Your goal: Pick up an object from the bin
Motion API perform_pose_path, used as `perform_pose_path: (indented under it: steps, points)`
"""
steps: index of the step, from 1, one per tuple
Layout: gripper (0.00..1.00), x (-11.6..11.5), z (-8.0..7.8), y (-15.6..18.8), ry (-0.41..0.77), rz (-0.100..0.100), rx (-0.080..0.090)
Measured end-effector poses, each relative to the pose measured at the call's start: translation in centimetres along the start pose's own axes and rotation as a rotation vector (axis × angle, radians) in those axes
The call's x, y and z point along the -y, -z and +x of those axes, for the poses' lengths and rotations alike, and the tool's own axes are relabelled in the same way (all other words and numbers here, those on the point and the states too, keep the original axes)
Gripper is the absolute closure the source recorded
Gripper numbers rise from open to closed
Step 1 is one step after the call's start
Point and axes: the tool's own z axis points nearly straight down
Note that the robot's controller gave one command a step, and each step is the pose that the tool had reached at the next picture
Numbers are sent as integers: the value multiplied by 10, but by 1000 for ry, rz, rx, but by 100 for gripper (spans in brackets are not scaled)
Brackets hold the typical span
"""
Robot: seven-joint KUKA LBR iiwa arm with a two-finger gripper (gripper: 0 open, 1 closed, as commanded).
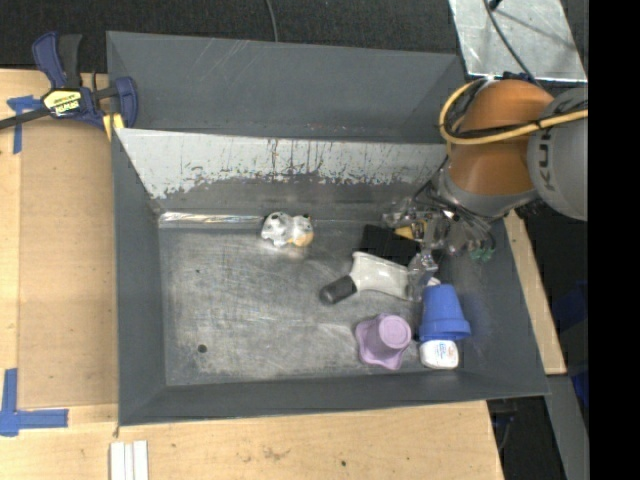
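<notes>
1. The gripper hangs below the orange wrist cover, low over the right end of the bin floor and close to the far wall. Whether it is released or clenched cannot be told; nothing can be seen held in it.
2. Nearest item: a black flat piece lies just beside the gripper, on its view-left side. Whether the two touch cannot be told.
3. Next item: a white moulded piece lies just in front of the gripper and slightly to view-left, against the near edge of the black flat piece. A black stub projects from its view-left end.
4. In front of the gripper, toward the near wall, a blue bottle lies on its side. Its white cap points away from the gripper.
5. A purple cup lies tipped over just beside the blue bottle, on the view-left side, farther from the gripper than the white moulded piece.
6. Farthest item: a white-and-yellow crumpled lump lies well apart from the gripper to view-left, at the foot of the far wall.
</notes>
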Motion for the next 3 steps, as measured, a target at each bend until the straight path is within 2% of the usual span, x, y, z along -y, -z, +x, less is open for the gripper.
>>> perform_pose_path:
  steps: [1,2,3]
  points:
    - [0,0,1,0,-72,5,-4]
    - [0,-11,13,9,-251,-6,7]
    - [100,-54,5,-13,-53,-5,13]
